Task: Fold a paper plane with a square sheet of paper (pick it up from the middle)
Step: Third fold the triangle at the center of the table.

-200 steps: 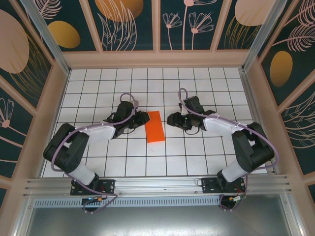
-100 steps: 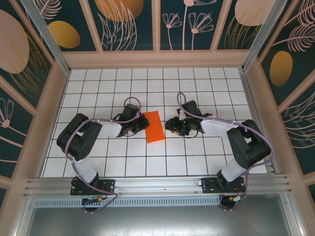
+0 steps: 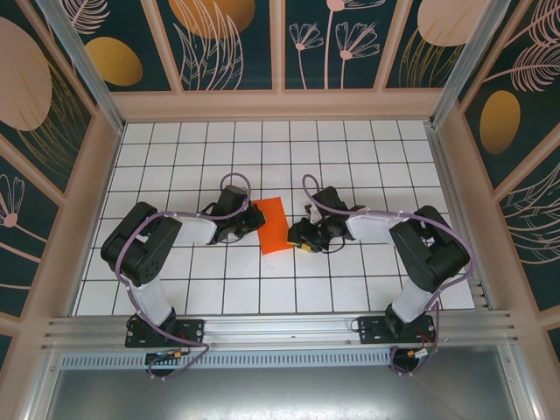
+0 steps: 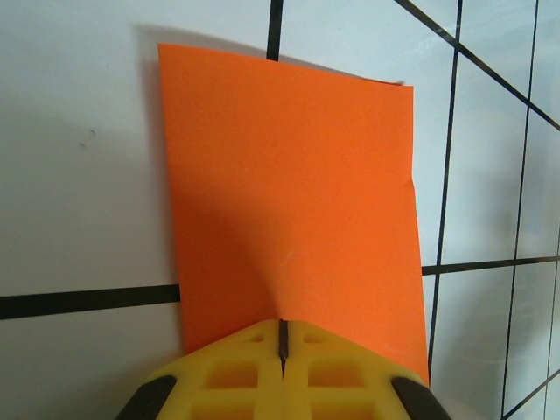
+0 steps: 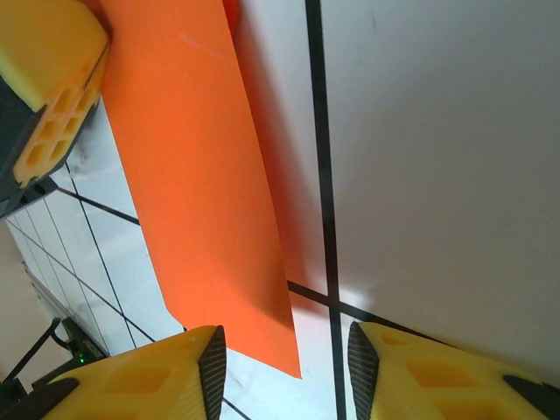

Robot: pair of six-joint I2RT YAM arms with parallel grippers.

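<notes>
**Both hands at the orange sheet, one on each long edge**

The sheet of paper (image 3: 275, 225) lies flat on the white gridded bench (image 3: 175, 149), near the middle and between the two arms. It shows as an orange-red rectangle, longer than it is wide, turned a little off the grid lines.

The left hand (image 3: 259, 216) sits at the sheet's left edge. In the left wrist view its yellow fingers are pressed together at the near edge of the paper (image 4: 293, 201), with only a thin seam between the tips (image 4: 283, 337). Whether the paper is nipped between them cannot be told.

The right hand (image 3: 293, 234) is low at the sheet's right edge, towards the near corner. In the right wrist view its fingers stand apart (image 5: 287, 354), with the corner of the paper (image 5: 201, 192) reaching into the gap and touching neither. A finger of the left hand (image 5: 48, 79) shows at the far edge.
</notes>
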